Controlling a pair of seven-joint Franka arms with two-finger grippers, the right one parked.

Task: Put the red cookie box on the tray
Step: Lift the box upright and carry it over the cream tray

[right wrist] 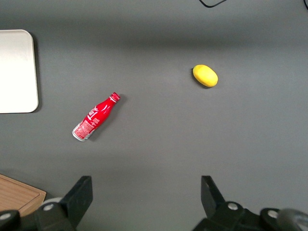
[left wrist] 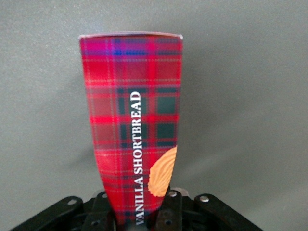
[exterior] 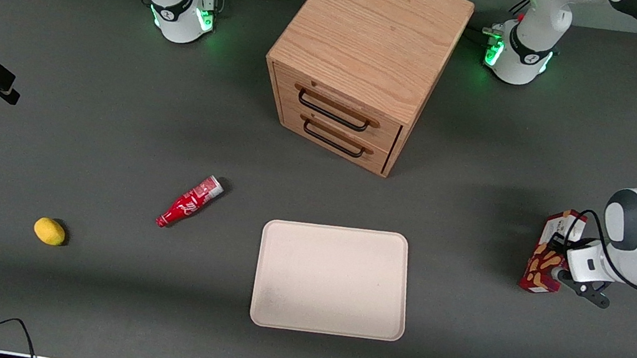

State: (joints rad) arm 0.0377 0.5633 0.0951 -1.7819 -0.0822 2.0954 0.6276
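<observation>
Grasp-and-carry stage. The left arm's pincer [exterior: 560, 273] stands toward the working arm's end of the worktop [exterior: 84, 308], its fingers [left wrist: 169, 211] clamped on one end of the red cookie box [exterior: 547, 262]. In the front view the box appears tilted and seemingly raised off the worktop, although contact with the surface cannot be excluded; its white end panel faces the front camera. The tray [exterior: 325, 325] lies flat and bare, well apart from the box, nearer the front camera than the wooden drawer cabinet [exterior: 369, 54]. The box is judged to be secured but not yet delivered; the transfer is the step in hand. The next move calls for carrying the box sideways toward the tray, holding it high enough to pass the low rim, lowering it onto the tray floor, and only then parting the fingers. As the hold is at one end, the free end may swing or sag. Legible writing: the wrist view shows "VANILLA SHORTBREAD" in white capitals running along the plaid face of the box [left wrist: 132, 130], beside an orange-tan cookie picture. The red soda bottle [exterior: 189, 202] bears white script too small to read. A yellow lemon-like object [exterior: 49, 231] lies toward the parked arm's end.
</observation>
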